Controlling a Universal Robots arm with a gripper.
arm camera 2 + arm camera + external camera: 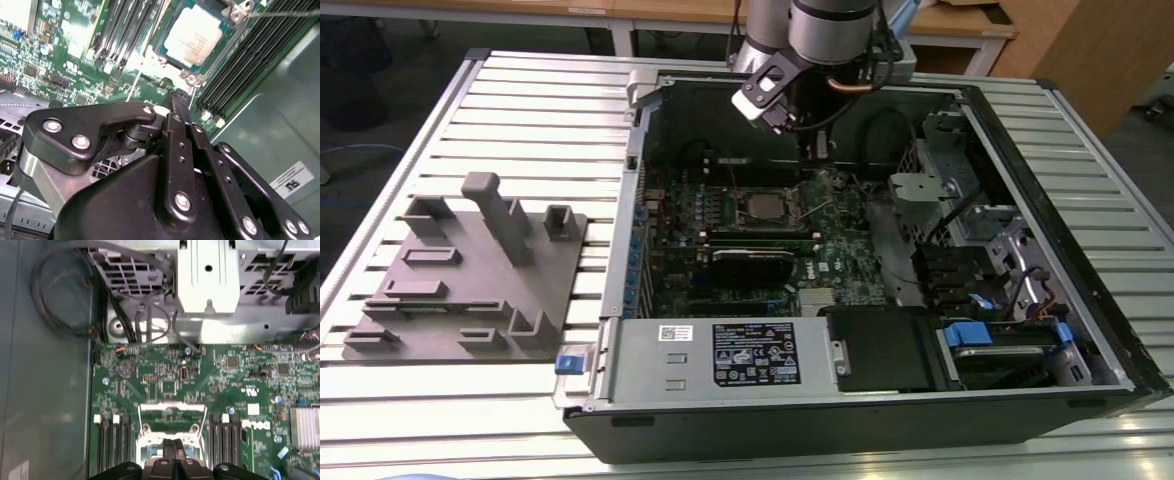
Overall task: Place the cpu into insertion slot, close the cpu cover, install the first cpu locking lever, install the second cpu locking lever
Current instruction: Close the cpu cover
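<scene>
Already the cpu lies flat in the insertion slot, silver face up, on the green board inside the open computer case. In the first wrist view the cpu cover looks tipped up on its hinge, with the board showing through its window, so closing it seems to be the step in hand. The claw hangs just above the socket, fingers pressed together with nothing between them. To do this well, I judge, the closed tip should push on the cover's metal rim, never on the chip or contacts, and follow the hinge's arc so the plate settles square. A locking lever stands beside the socket and should not get trapped underneath. The case lies on a slatted metal worktop, with a grey fixture block on the exterior view's left and wooden furniture at the far side
</scene>
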